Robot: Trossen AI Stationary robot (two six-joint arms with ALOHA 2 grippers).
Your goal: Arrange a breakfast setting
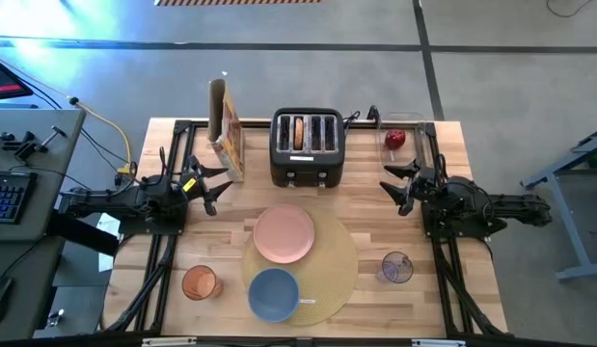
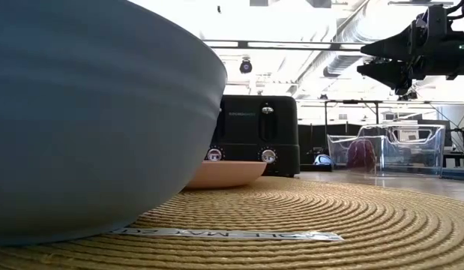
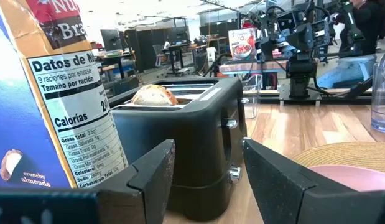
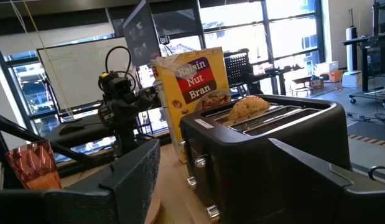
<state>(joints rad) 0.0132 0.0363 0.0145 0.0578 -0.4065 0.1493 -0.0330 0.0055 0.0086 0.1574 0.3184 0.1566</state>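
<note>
Bagel (image 3: pixel 154 94) in toaster (image 1: pixel 307 146) clearest from wrist views; left gripper (image 1: pixel 213 183), right gripper (image 1: pixel 398 183) open, empty.

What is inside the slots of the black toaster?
A bagel sits in one slot of the toaster, its top showing; its lower part is hidden. The other slots look empty.

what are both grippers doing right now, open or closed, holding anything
left gripper: open, holding nothing, beside the cereal box.
right gripper: open, holding nothing, near the toaster.

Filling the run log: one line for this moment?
left gripper open, idle | right gripper open, idle | bagel in toaster | apple in bin
</note>
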